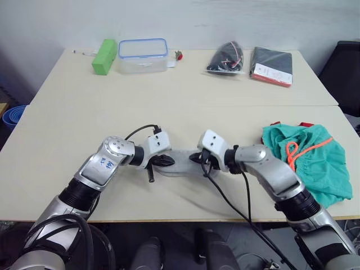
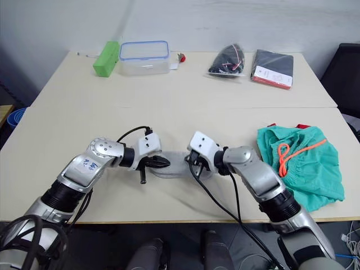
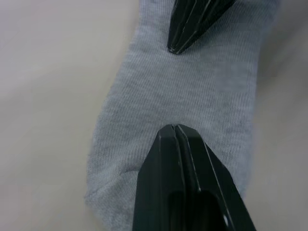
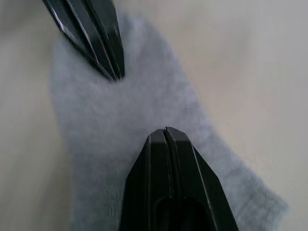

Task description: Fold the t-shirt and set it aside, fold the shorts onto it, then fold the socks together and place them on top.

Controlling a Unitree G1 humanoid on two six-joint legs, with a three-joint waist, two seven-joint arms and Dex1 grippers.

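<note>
A light grey sock of the socks lies flat near the table's front edge, between my two grippers. My left gripper is shut at one end of it, its fingertips resting on the cloth. At the other end my right gripper is shut too, with grey sock under its fingers. The teal shorts with an orange drawstring lie folded at the right. A red edge of the t-shirt peeks out from under them.
Along the back of the table stand a green box, a clear container with a blue rim, a black bag and a dark packet. A seam joins two tabletops. A blue bin stands on the floor at left.
</note>
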